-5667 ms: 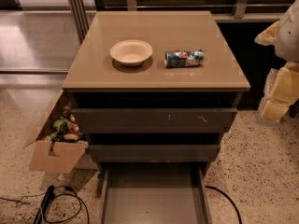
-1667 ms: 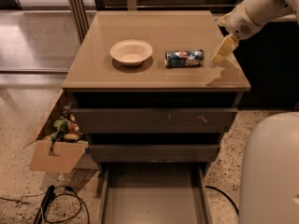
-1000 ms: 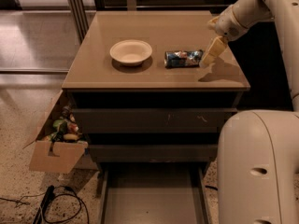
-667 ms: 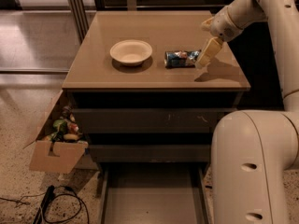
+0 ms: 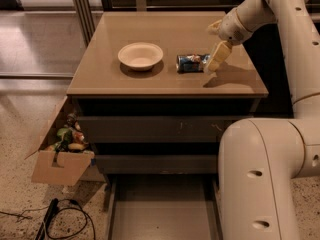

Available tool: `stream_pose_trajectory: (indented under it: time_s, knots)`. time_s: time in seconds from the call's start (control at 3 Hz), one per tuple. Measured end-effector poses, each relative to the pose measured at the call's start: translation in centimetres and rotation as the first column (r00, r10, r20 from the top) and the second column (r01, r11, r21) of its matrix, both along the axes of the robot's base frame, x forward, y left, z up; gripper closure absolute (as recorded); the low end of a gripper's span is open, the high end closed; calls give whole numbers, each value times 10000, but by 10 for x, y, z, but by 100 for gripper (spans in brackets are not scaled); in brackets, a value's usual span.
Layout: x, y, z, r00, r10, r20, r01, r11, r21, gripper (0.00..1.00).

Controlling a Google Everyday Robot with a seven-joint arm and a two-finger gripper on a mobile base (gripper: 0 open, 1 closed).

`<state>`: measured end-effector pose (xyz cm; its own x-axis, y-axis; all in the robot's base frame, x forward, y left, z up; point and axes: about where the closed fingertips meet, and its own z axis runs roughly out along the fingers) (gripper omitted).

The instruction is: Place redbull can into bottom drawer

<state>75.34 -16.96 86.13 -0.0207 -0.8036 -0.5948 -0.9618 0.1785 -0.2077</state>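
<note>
The redbull can (image 5: 189,62) lies on its side on the cabinet top (image 5: 165,44), right of the cream bowl (image 5: 140,56). My gripper (image 5: 216,58) hangs at the can's right end, its cream fingers (image 5: 217,56) pointing down and touching or nearly touching the can. The bottom drawer (image 5: 162,209) is pulled out at the bottom of the view, its grey-brown floor bare. The two dark-fronted drawers above it are shut.
My arm's large white link (image 5: 270,179) fills the lower right, beside the open drawer. A cardboard box (image 5: 60,151) with small items stands left of the cabinet. Black cables (image 5: 62,219) lie on the floor at lower left.
My gripper came in from the right and moved left and down across the cabinet top until it reached the can's right end. The can and bowl have not moved.
</note>
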Motion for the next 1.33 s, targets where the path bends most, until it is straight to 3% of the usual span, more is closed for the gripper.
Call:
stream_pose_trajectory:
  time_s: [0.67, 1.33]
  knots:
    - [6, -4, -30, 9988, -192, -460, 177, 9993, -334, 0]
    - [7, -4, -30, 9987, -192, -463, 177, 9993, -336, 57]
